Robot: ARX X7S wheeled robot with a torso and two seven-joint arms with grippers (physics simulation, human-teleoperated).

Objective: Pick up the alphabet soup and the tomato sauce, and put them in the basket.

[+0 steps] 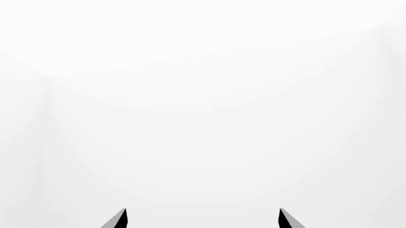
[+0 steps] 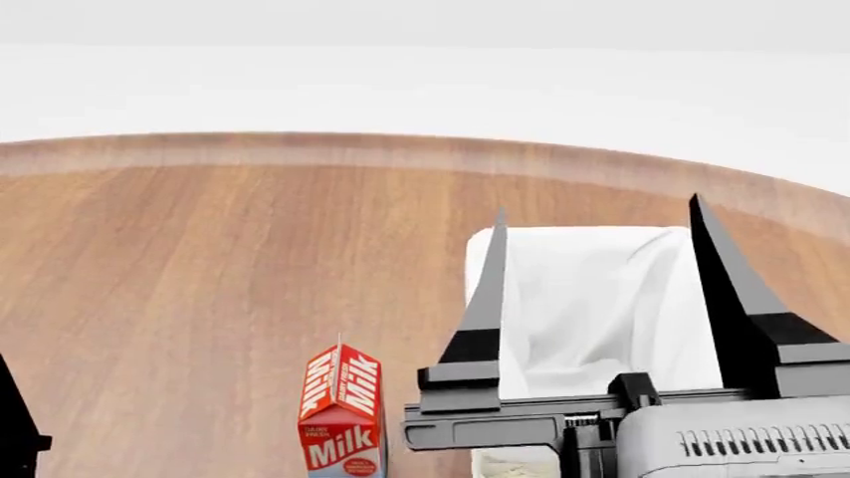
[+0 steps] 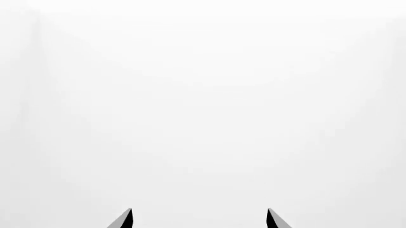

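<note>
The basket [image 2: 584, 299] shows in the head view at the right of the wooden table, its white cloth liner visible between my right gripper's fingers. My right gripper [image 2: 598, 224] is raised in front of the camera, open and empty, its two dark fingers pointing up. Only a dark corner of my left arm [image 2: 16, 418] shows at the left edge. In the left wrist view my left gripper [image 1: 203, 213] is open against blank white. In the right wrist view my right gripper [image 3: 199, 213] is open against blank white. The alphabet soup and the tomato sauce are out of view.
A red and white milk carton [image 2: 342, 413] stands on the round wooden table [image 2: 199, 259], left of the basket and near the bottom edge. The table's far rim [image 2: 398, 149] curves across the view against a white background.
</note>
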